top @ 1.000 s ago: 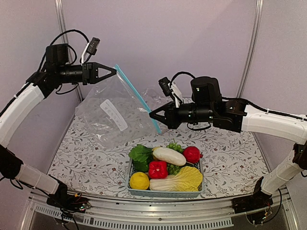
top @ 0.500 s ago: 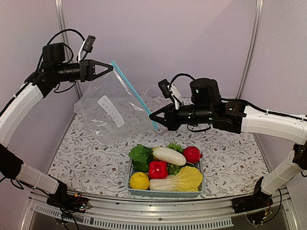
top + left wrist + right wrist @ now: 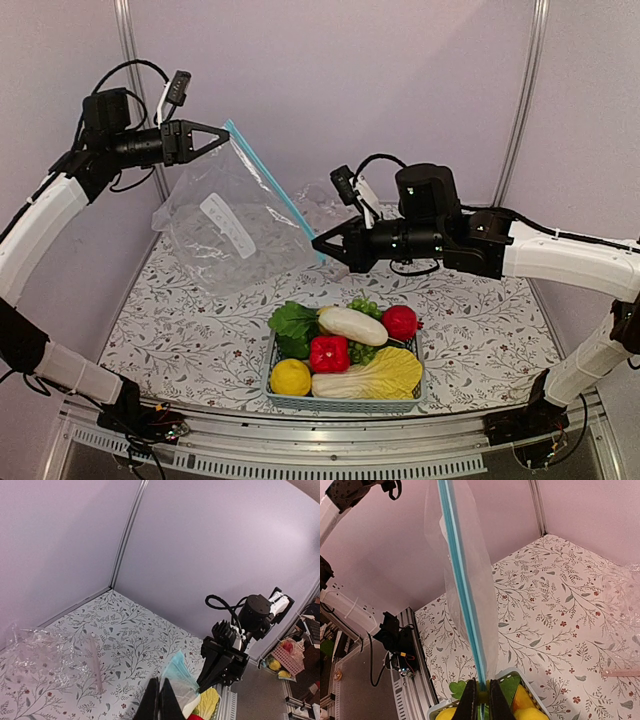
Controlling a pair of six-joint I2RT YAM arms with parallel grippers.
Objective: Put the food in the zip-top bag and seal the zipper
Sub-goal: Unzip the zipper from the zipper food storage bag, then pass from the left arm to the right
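Left pincer [image 3: 223,133] lifted zip-top bag [image 3: 225,230] corner higher, leftward; right pincer [image 3: 317,243] unmoved.

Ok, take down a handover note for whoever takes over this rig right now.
Left fingers: shut on the upper end of the zipper, raised high.
Right fingers: shut on its lower end.
Zip-top bag: hanging between them, clear of the table, empty, mouth looks flat.
Food: all in the basket at the near edge.
Done: bag picked up.
Left: open the mouth, load the food, seal the zipper.
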